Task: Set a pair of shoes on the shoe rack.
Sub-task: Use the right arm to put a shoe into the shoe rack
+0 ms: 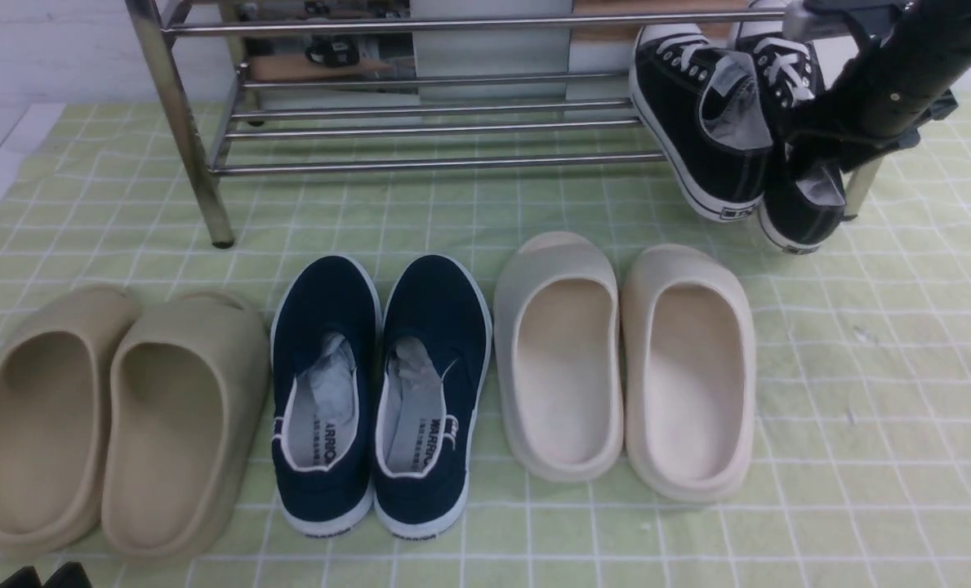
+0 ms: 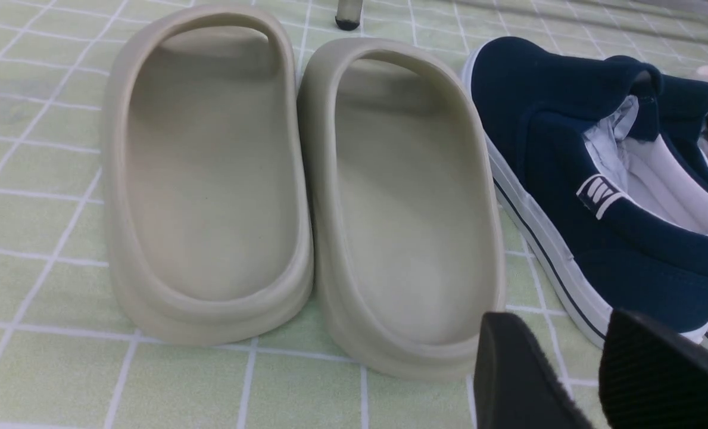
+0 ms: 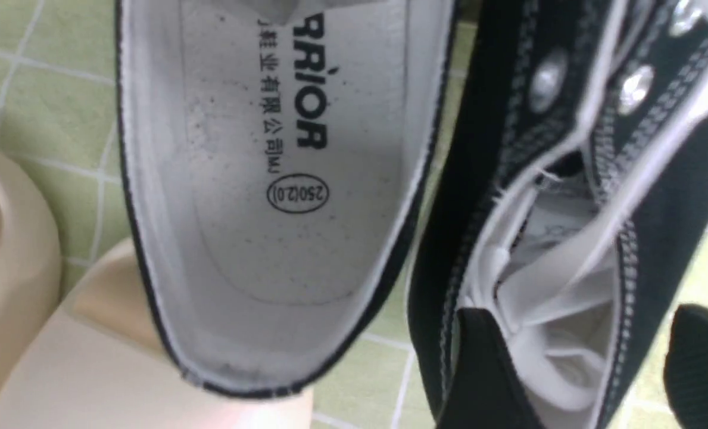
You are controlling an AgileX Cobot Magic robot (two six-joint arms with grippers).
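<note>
Underfoot, green checked cloth [image 1: 901, 367], shoe rack [image 1: 420, 164] behind, white wall [image 1: 44, 49], left claw [image 2: 562, 333] apart, right claw [image 3: 586, 333] apart.

Front faces shoe rack [image 1: 420, 163], left wrist close, sharing navy slip-ons [image 1: 436, 327]

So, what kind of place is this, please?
Probably a staged shoe-storage corner, like a home entrance: a steel shoe rack, tan slides, navy slip-on shoes and cream slides lined up before it, all on a green checked cloth.
</note>
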